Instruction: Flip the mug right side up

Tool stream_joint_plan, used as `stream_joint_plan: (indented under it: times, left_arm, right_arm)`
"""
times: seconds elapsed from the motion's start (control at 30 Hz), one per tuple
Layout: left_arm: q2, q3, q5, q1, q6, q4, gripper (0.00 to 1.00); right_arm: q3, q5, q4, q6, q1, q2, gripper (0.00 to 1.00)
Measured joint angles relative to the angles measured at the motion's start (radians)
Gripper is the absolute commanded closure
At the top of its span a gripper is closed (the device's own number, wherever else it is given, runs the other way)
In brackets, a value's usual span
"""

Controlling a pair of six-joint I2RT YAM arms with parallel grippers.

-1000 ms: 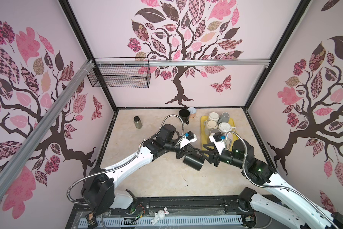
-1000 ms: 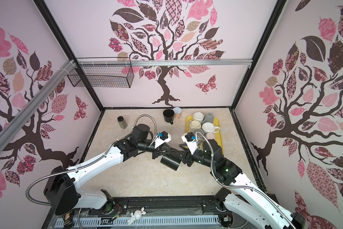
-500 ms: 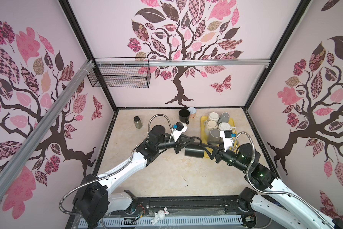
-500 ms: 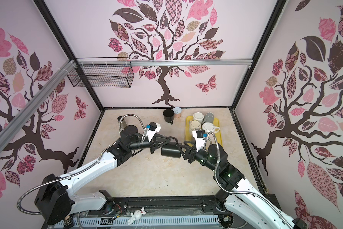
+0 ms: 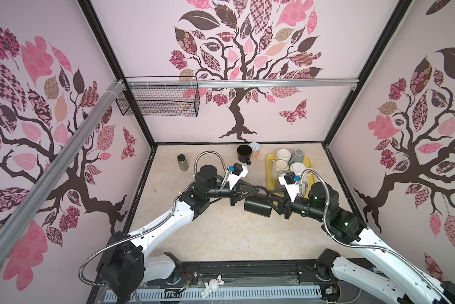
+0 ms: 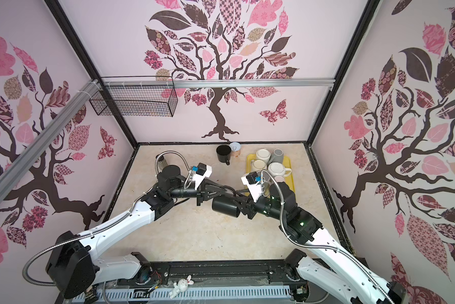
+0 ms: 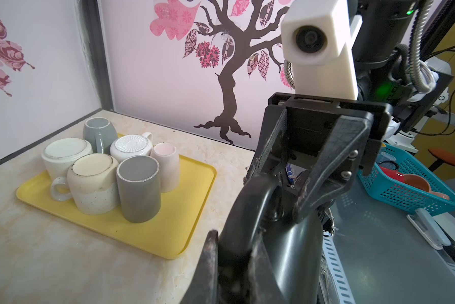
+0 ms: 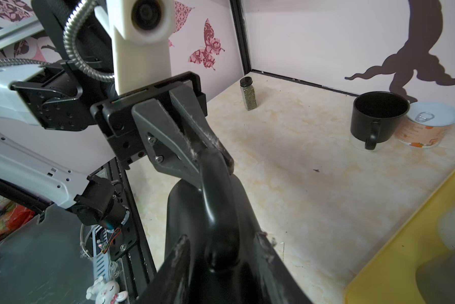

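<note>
1. Left gripper (image 8: pixel 214 155): jaws clamped on the handle of the mug (image 5: pixel 257 207).
2. Right gripper (image 7: pixel 276 194): jaws stand apart, one finger on either side of that handle. The right wrist view shows gaps beside the handle, so no grip is confirmed.
3. Surface (image 5: pixel 221 237): beige and marbled; it carries items 4, 5 and 7 to 9.
4. Yellow tray (image 7: pixel 155 231): lies along the right edge of the surface, toward the rear right corner.
5. Cluster of mugs (image 7: pixel 92 181): six, packed together toward the tray's rear, bases up where visible.
6. The mug: black, on its side with the handle uppermost, held between the two grippers over the middle of the surface, near the tray's front left corner.
7. Second black mug (image 8: pixel 379 115): upright at the rear edge, mouth up.
8. Can (image 8: pixel 426 126): pull-tab lid, just beside the second black mug, on the tray side.
9. Spice jar (image 8: pixel 249 94): upright near the rear left corner, well apart from the rest.
</note>
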Motion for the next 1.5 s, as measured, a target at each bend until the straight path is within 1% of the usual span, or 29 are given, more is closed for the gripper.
stream_joint_plan:
  times: [0.17, 0.2, 0.27, 0.3, 0.5, 0.7, 0.9, 1.1, 1.23, 1.33, 1.5]
  left_arm:
    - [0.0, 0.0, 0.04, 0.005, 0.001, -0.012, 1.0]
    - [0.0, 0.0, 0.051, 0.005, 0.003, -0.015, 1.0]
    - [0.001, 0.0, 0.067, 0.009, 0.011, -0.021, 1.0]
    - [0.001, 0.0, 0.071, 0.012, 0.016, -0.022, 1.0]
    - [0.002, 0.0, 0.077, 0.02, 0.066, -0.066, 1.0]
    - [0.014, 0.002, 0.104, 0.019, 0.127, -0.114, 0.78]
    - [0.054, 0.042, 0.161, 0.0, 0.168, -0.159, 0.65]
    - [0.108, 0.146, 0.179, -0.045, 0.281, -0.294, 0.58]
    - [0.116, 0.15, 0.171, -0.053, 0.329, -0.357, 0.53]
    - [0.116, 0.15, 0.143, -0.053, 0.355, -0.387, 0.47]
    - [0.117, 0.15, 0.093, -0.053, 0.391, -0.424, 0.44]
  right_arm:
    - [0.0, -0.047, 0.009, -0.021, -0.001, 0.006, 0.76]
    - [0.0, -0.054, 0.011, -0.025, -0.001, 0.008, 0.81]
    - [0.0, -0.068, 0.013, -0.019, -0.005, 0.014, 0.95]
    - [0.0, -0.074, 0.015, -0.017, -0.008, 0.018, 1.0]
    - [0.014, -0.082, -0.015, -0.04, -0.01, 0.047, 1.0]
    - [0.063, -0.082, -0.119, -0.096, -0.008, 0.074, 1.0]
    - [0.103, -0.097, -0.238, -0.167, -0.006, 0.134, 1.0]
    - [0.105, -0.108, -0.309, -0.202, -0.006, 0.178, 1.0]
    - [0.113, -0.107, -0.324, -0.22, -0.006, 0.187, 1.0]
    - [0.129, -0.1, -0.343, -0.235, -0.006, 0.194, 1.0]
    - [0.154, -0.096, -0.353, -0.253, -0.006, 0.208, 1.0]
